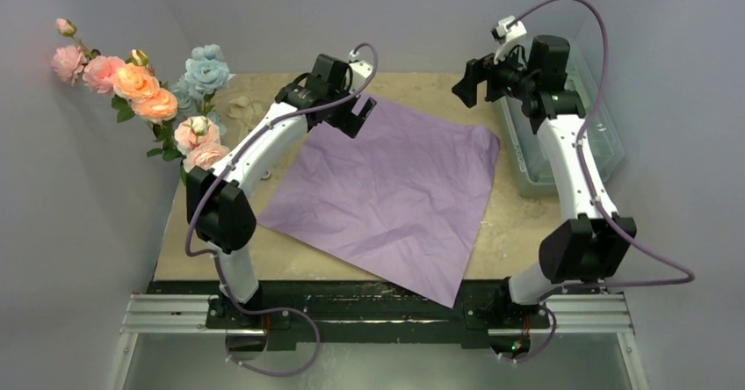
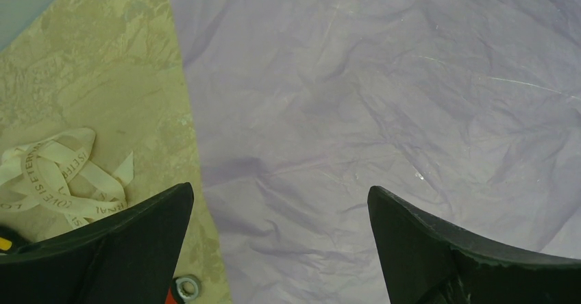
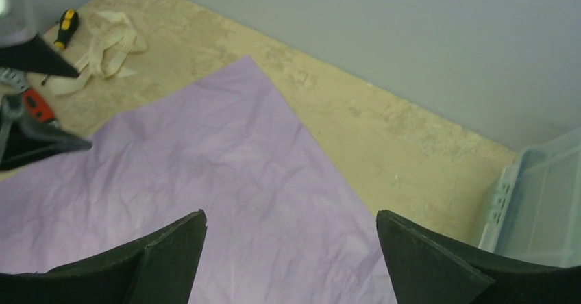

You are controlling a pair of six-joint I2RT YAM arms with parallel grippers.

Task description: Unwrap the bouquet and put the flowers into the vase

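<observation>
1. The flowers (image 1: 145,91) stand upright at the bench's (image 1: 518,223) left edge.
2. The lilac paper (image 1: 386,188) lies spread flat mid-bench, with the ribbon (image 2: 62,174) loose near the far-left corner.
3. Left gripper (image 2: 279,187) — jaws wide, empty, above the paper's far corner.
4. Right gripper (image 3: 291,213) — jaws wide, empty, raised near the far-right corner.

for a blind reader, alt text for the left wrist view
A crinkled lilac paper sheet lies flat on the tan table, filling most of the view, a cream ribbon left of it. Two black fingers stand wide apart at the bottom.
</observation>
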